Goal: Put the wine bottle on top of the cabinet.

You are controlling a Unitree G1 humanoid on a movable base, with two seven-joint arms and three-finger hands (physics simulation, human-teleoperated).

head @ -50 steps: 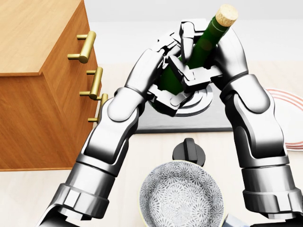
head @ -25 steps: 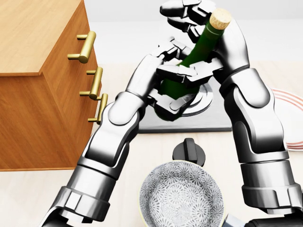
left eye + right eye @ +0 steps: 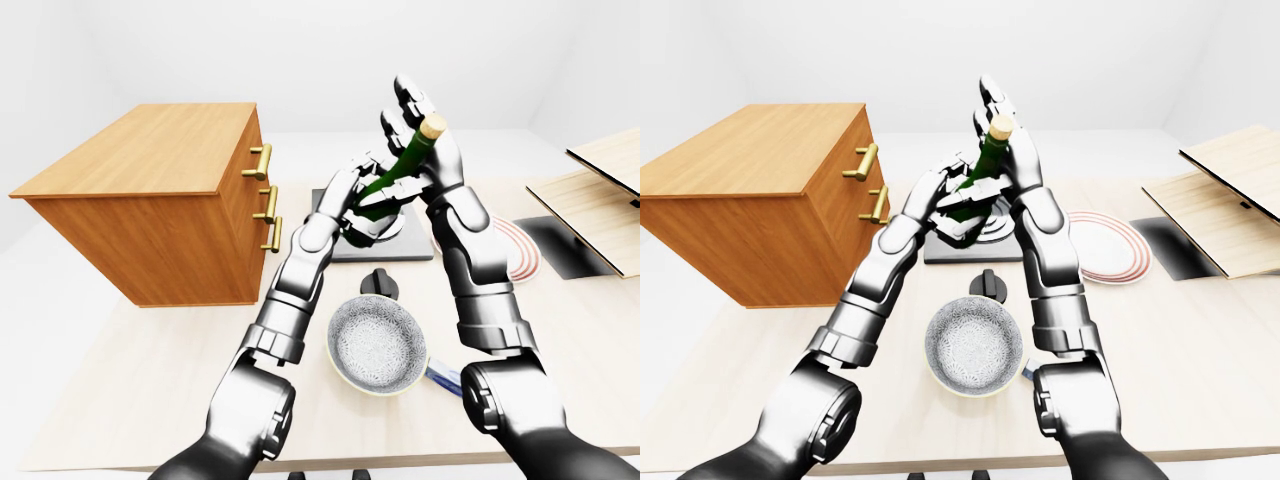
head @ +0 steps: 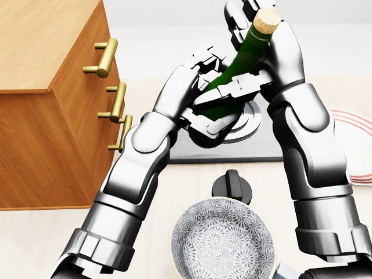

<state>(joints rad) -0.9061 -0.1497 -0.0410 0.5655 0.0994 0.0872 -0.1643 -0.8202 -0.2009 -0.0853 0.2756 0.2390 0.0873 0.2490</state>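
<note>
The green wine bottle [image 4: 243, 58] with a cork [image 4: 266, 21] is held tilted above the black hob, its neck leaning to the upper right in the head view. My left hand [image 4: 210, 100] is shut round the bottle's lower body. My right hand [image 4: 256, 40] stands open, its palm behind the neck and its fingers [image 4: 237, 16] stretched upward past the cork. The wooden cabinet [image 3: 150, 150] with brass handles [image 4: 104, 57] stands to the left of both hands. Its flat top lies a little below the cork's height in the left-eye view.
Under the hands lies a black hob plate [image 4: 261, 148] with a round knob [image 4: 232, 185]. A patterned bowl [image 4: 224, 241] sits low between my arms. A red-ringed plate [image 3: 1110, 250] and wooden boards [image 3: 600, 195] lie to the right.
My right hand's fingers have let go of the bottle's neck and straightened upward. The bottle has turned a little more upright and sunk slightly, still in my left hand.
</note>
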